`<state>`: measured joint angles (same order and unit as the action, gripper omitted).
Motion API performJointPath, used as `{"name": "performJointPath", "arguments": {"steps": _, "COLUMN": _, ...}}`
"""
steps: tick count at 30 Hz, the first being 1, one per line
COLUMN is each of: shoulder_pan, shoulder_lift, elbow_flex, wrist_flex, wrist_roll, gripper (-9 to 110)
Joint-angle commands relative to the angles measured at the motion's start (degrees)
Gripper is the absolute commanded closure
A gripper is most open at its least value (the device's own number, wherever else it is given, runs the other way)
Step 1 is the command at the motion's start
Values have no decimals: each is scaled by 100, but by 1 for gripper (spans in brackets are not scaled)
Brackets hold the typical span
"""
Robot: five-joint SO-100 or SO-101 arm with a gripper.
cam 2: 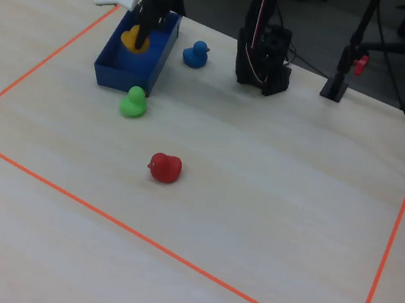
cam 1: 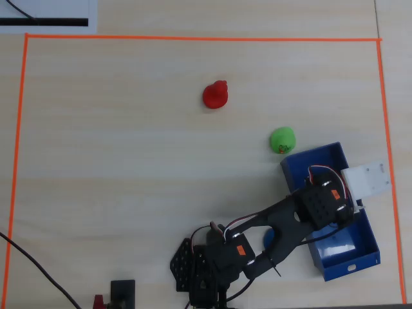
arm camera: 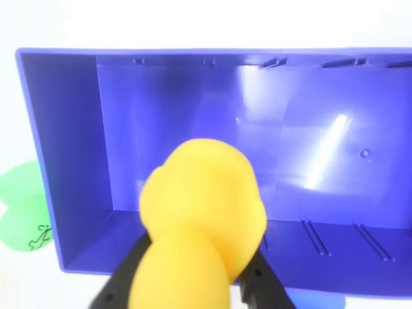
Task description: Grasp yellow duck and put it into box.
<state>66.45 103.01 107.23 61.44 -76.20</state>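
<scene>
The yellow duck (arm camera: 201, 206) fills the lower middle of the wrist view, pinched between two black fingers (arm camera: 125, 273) of my gripper (arm camera: 193, 264), which is slightly open. Behind the duck lies the open inside of the blue box (arm camera: 296, 129). From the fixed view the yellow duck (cam 2: 134, 37) hangs low inside the box (cam 2: 122, 76) with the gripper (cam 2: 145, 29) reaching down onto it. Seen from overhead, the arm's wrist (cam 1: 322, 203) covers the middle of the box (cam 1: 315, 161) and hides the duck.
A green duck (cam 1: 282, 140) (cam 2: 133, 102) sits just outside one short end of the box. A red duck (cam 1: 215, 95) (cam 2: 164, 167) stands farther out. A blue duck (cam 2: 195, 54) stands between box and arm base (cam 2: 264, 61). Orange tape (cam 1: 193, 37) frames the table.
</scene>
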Motion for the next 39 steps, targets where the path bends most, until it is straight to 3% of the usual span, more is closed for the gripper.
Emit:
{"name": "performJointPath", "arguments": {"steps": 1, "shoulder_pan": 35, "shoulder_lift": 35, "elbow_flex": -352, "wrist_flex": -123, "wrist_roll": -53, "gripper": 85}}
{"name": "performJointPath", "arguments": {"steps": 18, "shoulder_pan": -141, "shoulder_lift": 519, "elbow_flex": -123, "wrist_flex": 149, "wrist_roll": 272, "gripper": 72}}
{"name": "performJointPath", "arguments": {"steps": 25, "shoulder_pan": -290, "shoulder_lift": 870, "elbow_flex": -422, "wrist_flex": 105, "wrist_roll": 483, "gripper": 75}}
{"name": "performJointPath", "arguments": {"steps": 31, "shoulder_pan": -1389, "shoulder_lift": 1151, "elbow_flex": -1828, "wrist_flex": 79, "wrist_roll": 1758, "gripper": 101}}
{"name": "performJointPath", "arguments": {"steps": 35, "shoulder_pan": -2707, "shoulder_lift": 1371, "elbow_flex": -2391, "wrist_flex": 457, "wrist_roll": 2057, "gripper": 101}}
{"name": "performJointPath", "arguments": {"steps": 39, "shoulder_pan": -4228, "shoulder_lift": 1995, "elbow_flex": -1863, "wrist_flex": 853, "wrist_roll": 1521, "gripper": 101}}
